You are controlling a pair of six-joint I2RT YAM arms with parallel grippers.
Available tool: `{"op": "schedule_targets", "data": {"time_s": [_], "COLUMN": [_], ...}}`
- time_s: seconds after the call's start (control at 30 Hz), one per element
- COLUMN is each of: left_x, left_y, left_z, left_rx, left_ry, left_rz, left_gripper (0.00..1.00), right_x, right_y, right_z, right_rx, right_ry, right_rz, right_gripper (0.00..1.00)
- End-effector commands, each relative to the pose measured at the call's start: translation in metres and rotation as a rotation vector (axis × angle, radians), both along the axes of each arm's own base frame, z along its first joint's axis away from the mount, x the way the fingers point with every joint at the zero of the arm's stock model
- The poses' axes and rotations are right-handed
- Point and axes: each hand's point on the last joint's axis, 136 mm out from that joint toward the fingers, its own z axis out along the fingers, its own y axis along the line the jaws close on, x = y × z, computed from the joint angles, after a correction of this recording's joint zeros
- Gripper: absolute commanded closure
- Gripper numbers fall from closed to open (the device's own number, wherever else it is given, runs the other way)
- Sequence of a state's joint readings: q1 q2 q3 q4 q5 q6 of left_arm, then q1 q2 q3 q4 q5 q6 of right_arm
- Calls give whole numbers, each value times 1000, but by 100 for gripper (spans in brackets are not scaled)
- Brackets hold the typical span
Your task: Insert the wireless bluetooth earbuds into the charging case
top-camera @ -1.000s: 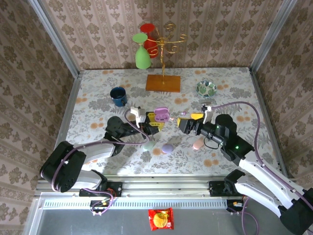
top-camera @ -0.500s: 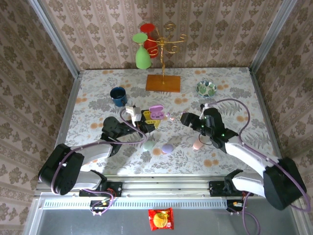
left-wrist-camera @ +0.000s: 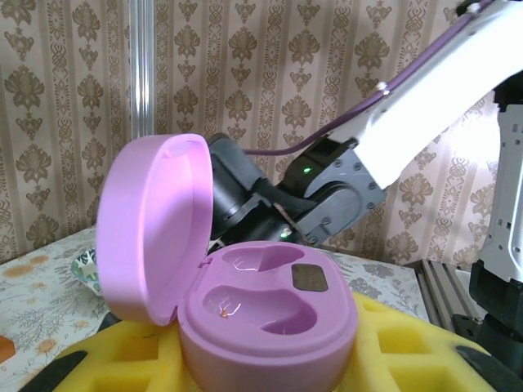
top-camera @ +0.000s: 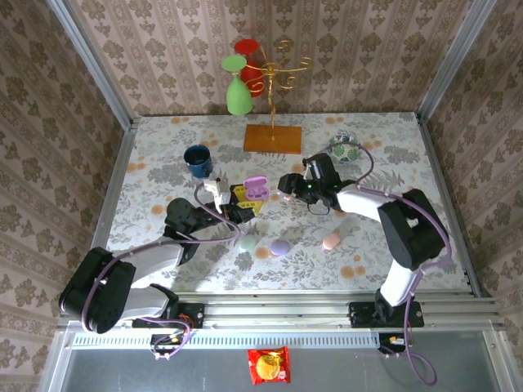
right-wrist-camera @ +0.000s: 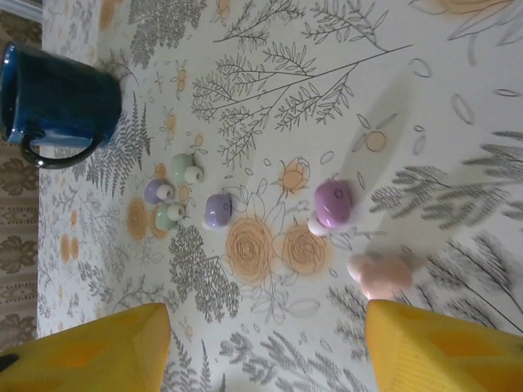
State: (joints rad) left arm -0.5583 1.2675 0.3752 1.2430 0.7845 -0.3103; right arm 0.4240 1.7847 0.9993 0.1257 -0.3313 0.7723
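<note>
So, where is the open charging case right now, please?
The charging case sits in the left gripper, near the middle of the top view, between the blue mug and the right gripper.

- a white table (top-camera: pixel 163 175) with a flower pattern
- a dark blue cup (top-camera: pixel 197 160) at the back left
- a flat wooden stand base (top-camera: pixel 272 139)
- tiny pastel bead-like earbuds (right-wrist-camera: pixel 333 202), some near the cup

Glossy orchid-pink charging case (left-wrist-camera: pixel 270 314), lid and base alike. Yellow foam tool pads (left-wrist-camera: pixel 392 327). Pale bench (right-wrist-camera: pixel 490 73) printed with grey leaf sprigs and orange flowers. Deep navy mug (right-wrist-camera: pixel 57 106). Near the mug, small earbuds (right-wrist-camera: pixel 218 210) in lilac and mint green, white-tipped; farther from the mug, a magenta earbud (right-wrist-camera: pixel 333 202) with a white tip and a peach-pink earbud (right-wrist-camera: pixel 380 275). Beige damask wallpaper (left-wrist-camera: pixel 245 65), brown motifs.
</note>
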Motion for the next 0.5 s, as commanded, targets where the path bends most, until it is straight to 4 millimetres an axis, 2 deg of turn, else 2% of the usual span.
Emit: {"op": "schedule_targets", "data": {"time_s": [0.0,0.1,0.27,0.47], "left_x": [-1,2,3,2], "left_y": [4,1,-1,-1], "left_z": [7,8,12,13], "left_rx": [-16,-16,-20,-23], "left_ry": [-53,-54,-59,-53], "left_rz": [13,9,-2,-3], "left_gripper": [71,71,71,71], "right_x": [4,14,27,29], "right_y": [16,19,6,7], "right_z": [-9,-17,-41,-53], "right_rx": [20,7,-27,0], "right_ry": [40,46,92,132], "right_rz": [82,95,75,107], "right_gripper": [41,43,43,43]}}
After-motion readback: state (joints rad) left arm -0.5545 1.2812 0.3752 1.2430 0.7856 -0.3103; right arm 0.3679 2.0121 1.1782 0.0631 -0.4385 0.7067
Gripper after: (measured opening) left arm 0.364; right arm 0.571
